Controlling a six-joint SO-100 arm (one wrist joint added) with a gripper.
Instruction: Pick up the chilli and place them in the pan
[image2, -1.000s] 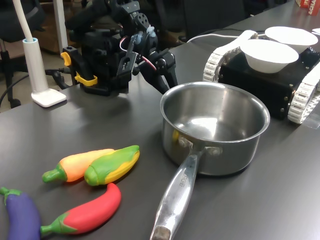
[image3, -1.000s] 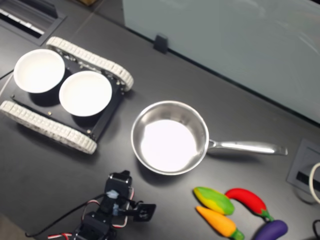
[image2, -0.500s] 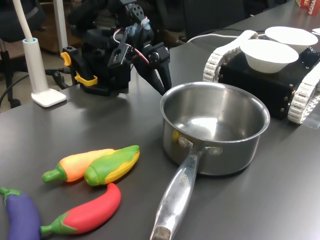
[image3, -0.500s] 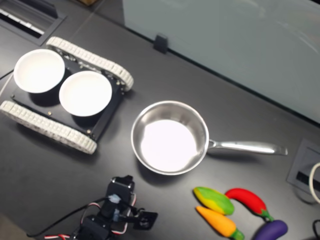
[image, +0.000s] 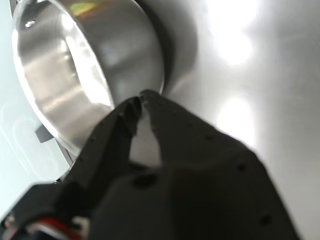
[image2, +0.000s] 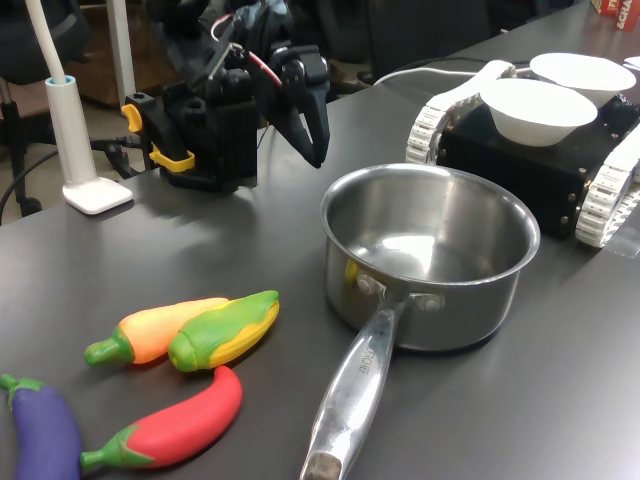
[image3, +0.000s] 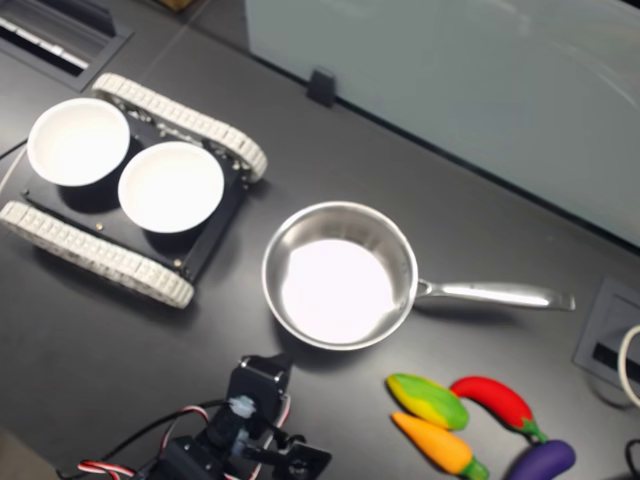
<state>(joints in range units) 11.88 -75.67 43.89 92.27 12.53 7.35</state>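
Note:
The red chilli (image2: 175, 428) lies on the dark table near the front left of the first exterior view, and low at the right in the second exterior view (image3: 494, 399). The steel pan (image2: 478, 292) stands mid-table, nothing in it, its handle (image3: 495, 294) pointing to the second exterior view's right. My gripper (image2: 317, 156) hangs above the table behind the pan, far from the chilli, fingertips together and holding nothing. In the wrist view the gripper (image: 140, 97) points at the pan's outer wall (image: 117, 47). In the second exterior view the gripper (image3: 281, 360) sits just below the pan.
An orange pepper (image2: 150, 330), a green-yellow corn cob (image2: 225, 328) and a purple eggplant (image2: 45, 435) lie beside the chilli. A tracked black vehicle (image2: 520, 160) carrying two white bowls (image2: 538, 110) stands at the first exterior view's right. A white lamp base (image2: 95, 192) is far left.
The gripper has risen from near the table behind the pan, and its fingers have stayed together. In the second exterior view the arm has shifted right. The vegetables and pan have not moved.

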